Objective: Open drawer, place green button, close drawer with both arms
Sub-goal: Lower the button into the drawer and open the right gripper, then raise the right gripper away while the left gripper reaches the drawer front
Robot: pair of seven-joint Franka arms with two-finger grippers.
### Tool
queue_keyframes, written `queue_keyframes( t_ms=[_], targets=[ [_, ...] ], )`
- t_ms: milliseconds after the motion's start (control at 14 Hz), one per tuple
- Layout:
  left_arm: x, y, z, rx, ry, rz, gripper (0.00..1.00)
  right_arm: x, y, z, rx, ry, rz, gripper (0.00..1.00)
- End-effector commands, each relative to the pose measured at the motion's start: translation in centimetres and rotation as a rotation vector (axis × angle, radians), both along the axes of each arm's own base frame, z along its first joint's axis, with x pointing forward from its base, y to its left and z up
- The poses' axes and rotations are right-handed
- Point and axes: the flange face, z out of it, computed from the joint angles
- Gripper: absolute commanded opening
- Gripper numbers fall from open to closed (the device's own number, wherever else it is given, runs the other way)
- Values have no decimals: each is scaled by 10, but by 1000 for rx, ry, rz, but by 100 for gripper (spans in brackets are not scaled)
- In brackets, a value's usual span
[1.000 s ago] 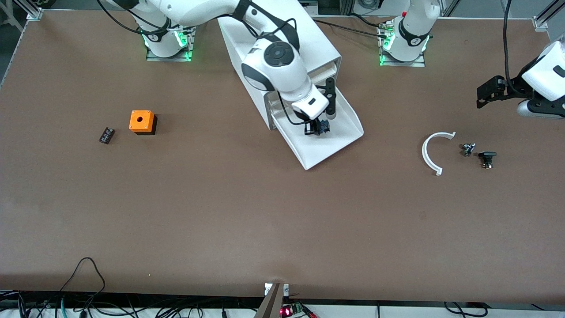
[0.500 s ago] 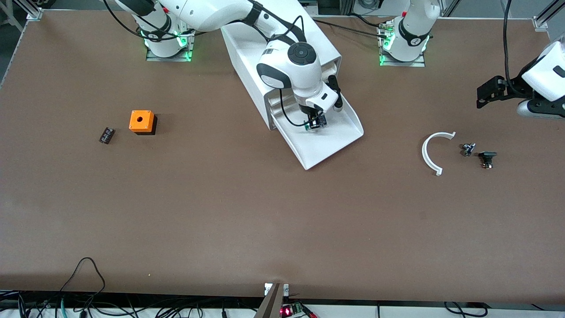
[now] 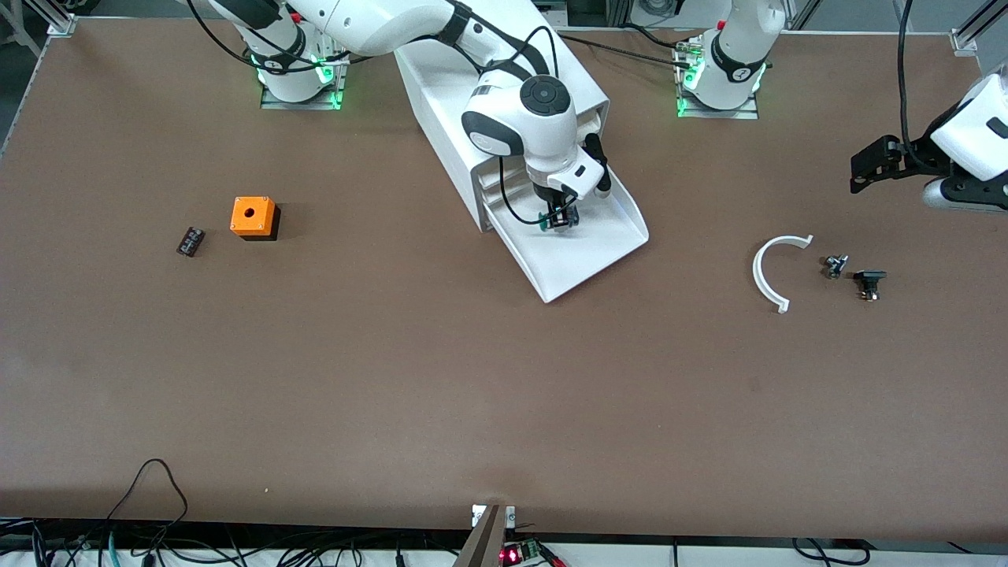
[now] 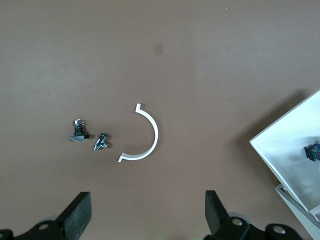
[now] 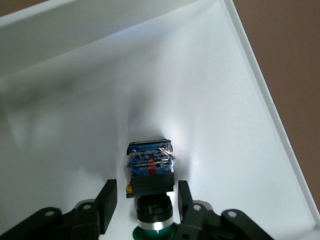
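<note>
The right gripper (image 3: 560,221), just above the middle of the front view, sat down inside the pulled-out bottom drawer (image 3: 583,256) of the white cabinet (image 3: 465,102), fingers (image 5: 106,200) opening on either side of the green-capped button (image 5: 151,175), which lay on the tray floor. The left gripper (image 4: 145,220) waited at the right edge of that view with its jaws spread wide and empty, over bare table near a white curved clip (image 3: 768,272) and two small black parts (image 3: 869,282).

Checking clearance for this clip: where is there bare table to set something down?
Bare: the wide stretch nearer the camera than the drawer, and between the orange cube and the cabinet. Crowded: around the white arc and, in the drawer, the right gripper with the button.
</note>
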Motion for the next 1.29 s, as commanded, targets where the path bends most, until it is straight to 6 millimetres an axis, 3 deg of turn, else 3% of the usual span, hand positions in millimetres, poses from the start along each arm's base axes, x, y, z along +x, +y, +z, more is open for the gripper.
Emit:
queue_keyframes(
  t_ms=[0,143,286,357,500,643,714,786,1000,1214],
  targets=[
    [3,1,3,15,-7,7,100,0,9,16,8,-18,-53,100],
    [3,4,1,15,-2,10,100,13,9,49,14,-40,-74,100],
    [6,7,-6,15,0,6,100,33,-6,115,10,-86,-126,100],
    [7,7,-9,12,3,7,100,61,-30,141,31,-116,-200,100],
    [18,2,-26,-29,6,20,100,117,-82,175,93,-156,-389,100],
    [32,-12,-63,-69,-1,22,100,152,-123,200,140,-185,-532,100],
    [38,-19,-91,-95,0,65,100,165,-143,214,157,-194,-618,100],
    [42,-39,-118,-119,-5,99,100,176,-167,226,160,-209,-716,100],
    [41,-95,-191,-150,-69,181,100,203,-234,213,95,-214,-1004,100],
    [30,-137,-282,-181,-126,293,100,222,-282,194,39,-183,-1242,100]
  ],
)
